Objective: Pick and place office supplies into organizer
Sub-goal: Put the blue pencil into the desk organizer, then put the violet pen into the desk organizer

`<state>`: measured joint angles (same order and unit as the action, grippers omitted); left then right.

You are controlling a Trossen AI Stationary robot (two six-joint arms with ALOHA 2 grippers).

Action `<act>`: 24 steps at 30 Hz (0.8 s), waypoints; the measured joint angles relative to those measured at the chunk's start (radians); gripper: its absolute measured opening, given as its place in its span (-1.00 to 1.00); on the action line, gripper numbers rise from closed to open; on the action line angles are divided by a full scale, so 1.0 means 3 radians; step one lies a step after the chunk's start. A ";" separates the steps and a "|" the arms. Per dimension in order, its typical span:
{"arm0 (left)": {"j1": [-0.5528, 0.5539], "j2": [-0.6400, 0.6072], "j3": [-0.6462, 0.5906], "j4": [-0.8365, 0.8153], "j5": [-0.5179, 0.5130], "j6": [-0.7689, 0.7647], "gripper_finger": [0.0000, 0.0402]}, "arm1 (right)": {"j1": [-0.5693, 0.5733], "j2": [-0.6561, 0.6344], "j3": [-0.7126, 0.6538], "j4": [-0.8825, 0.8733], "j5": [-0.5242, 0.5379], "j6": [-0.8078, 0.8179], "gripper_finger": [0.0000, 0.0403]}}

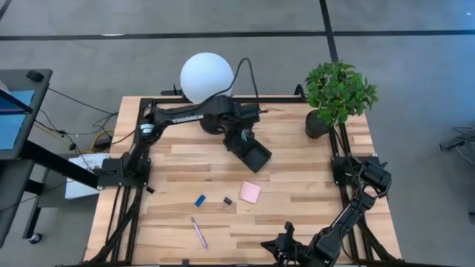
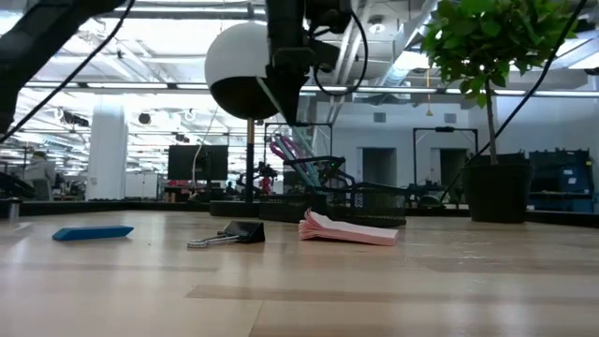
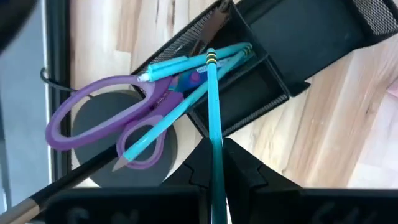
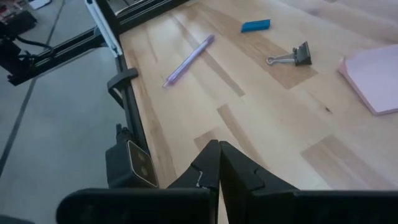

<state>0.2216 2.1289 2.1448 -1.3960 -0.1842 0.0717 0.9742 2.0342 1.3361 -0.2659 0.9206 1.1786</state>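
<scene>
Holding a teal pen [image 3: 214, 118] upright between clamped fingers, the left claw [image 3: 217, 163] hovers over the organizer [image 1: 252, 153] at the desk's [image 1: 312, 193] far middle, aligned for its cup section; the right claw [image 4: 217, 165], pressed together and empty, waits near.

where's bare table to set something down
Free: the wide strip of table between the pink pad and the right arm, and the near left corner beside the purple pen. Crowded: the far middle, where the left end effector holds a teal pen over the organizer by the lamp base.
</scene>
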 joint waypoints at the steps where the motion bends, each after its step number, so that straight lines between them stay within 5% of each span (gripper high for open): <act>1: 0.0017 0.0057 0.0085 -0.0059 0.0035 0.0027 -0.97 | 0.0002 0.0000 0.0000 -0.0006 0.0001 0.0000 -0.99; 9: 0.0130 0.0543 0.0700 -0.0422 0.0204 0.0242 -0.97 | -0.0002 0.0001 -0.0001 -0.0054 0.0025 0.0001 -0.99; 12: 0.0186 0.0621 0.0646 -0.0384 0.0321 0.0237 -0.95 | 0.0000 0.0001 -0.0001 -0.0061 0.0025 0.0000 -0.99; 24: 0.0152 0.0660 0.0610 -0.0178 -0.0006 0.0255 -0.41 | -0.0002 0.0003 -0.0001 -0.0062 0.0027 -0.0003 -0.99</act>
<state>0.2673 2.3268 2.3280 -1.4494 -0.1860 0.1482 0.9736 2.0350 1.3357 -0.2844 0.9287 1.1778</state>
